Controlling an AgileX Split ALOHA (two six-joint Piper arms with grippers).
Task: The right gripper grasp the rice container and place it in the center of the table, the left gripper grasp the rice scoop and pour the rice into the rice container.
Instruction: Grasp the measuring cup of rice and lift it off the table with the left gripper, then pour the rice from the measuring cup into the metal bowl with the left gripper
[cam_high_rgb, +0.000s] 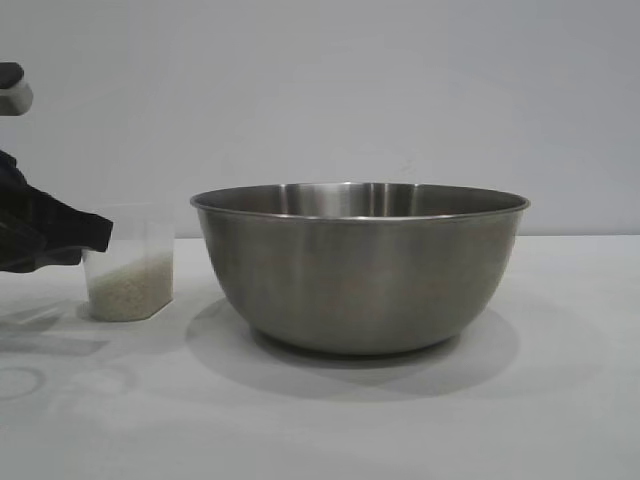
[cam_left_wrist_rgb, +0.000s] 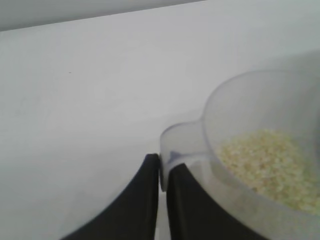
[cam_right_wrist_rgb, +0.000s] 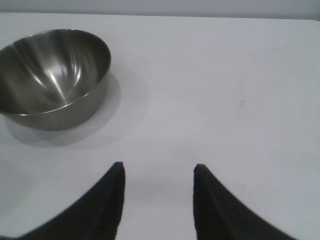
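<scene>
You only get part of the left gripper (cam_high_rgb: 60, 238) in the exterior view; the picture's left edge cuts off its arm, and it covers the near side of the rice scoop (cam_high_rgb: 130, 272), so the handle is hidden there. In the left wrist view the scoop runs off the frame, blurred. The right gripper (cam_right_wrist_rgb: 159, 172) shows only its fingers.

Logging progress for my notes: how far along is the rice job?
Done: the rice container stands mid-table, empty, and the right pincer is open, well clear of it. In hand: the left pincer is shut on the rice scoop handle. Left: the rice is unpoured, the scoop upright on the table.
</scene>
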